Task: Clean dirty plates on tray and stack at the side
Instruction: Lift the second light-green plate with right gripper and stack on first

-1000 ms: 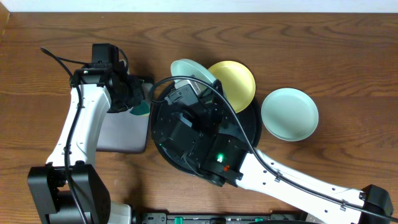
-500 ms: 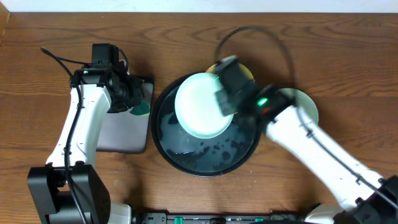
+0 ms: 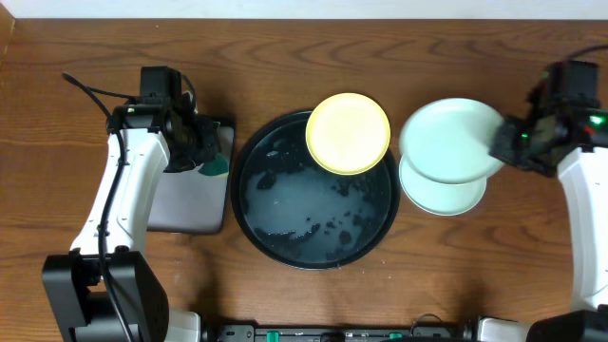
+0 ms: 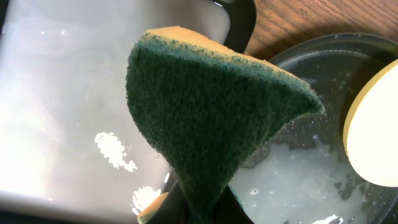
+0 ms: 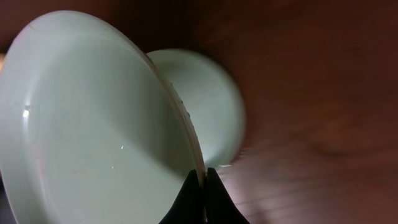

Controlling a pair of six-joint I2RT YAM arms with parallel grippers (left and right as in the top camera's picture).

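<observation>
White arm links [image 3: 119, 204], black joints, black left gripper [image 3: 207, 157] — looping black cables [image 3: 90, 90].

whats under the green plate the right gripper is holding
A second mint green plate lies on the table below the held plate, which the right gripper pinches by its rim. Only a crescent of it shows; the rest is covered, and whether they touch cannot be told.

Table [image 3: 285, 57] lies open along the frame's top and at lower right. Tray [image 3: 242, 204], yellow plate [image 3: 348, 132] and mint plates [image 3: 446, 142] crowd the centre and right; left arm [image 3: 119, 195] fills the left.
</observation>
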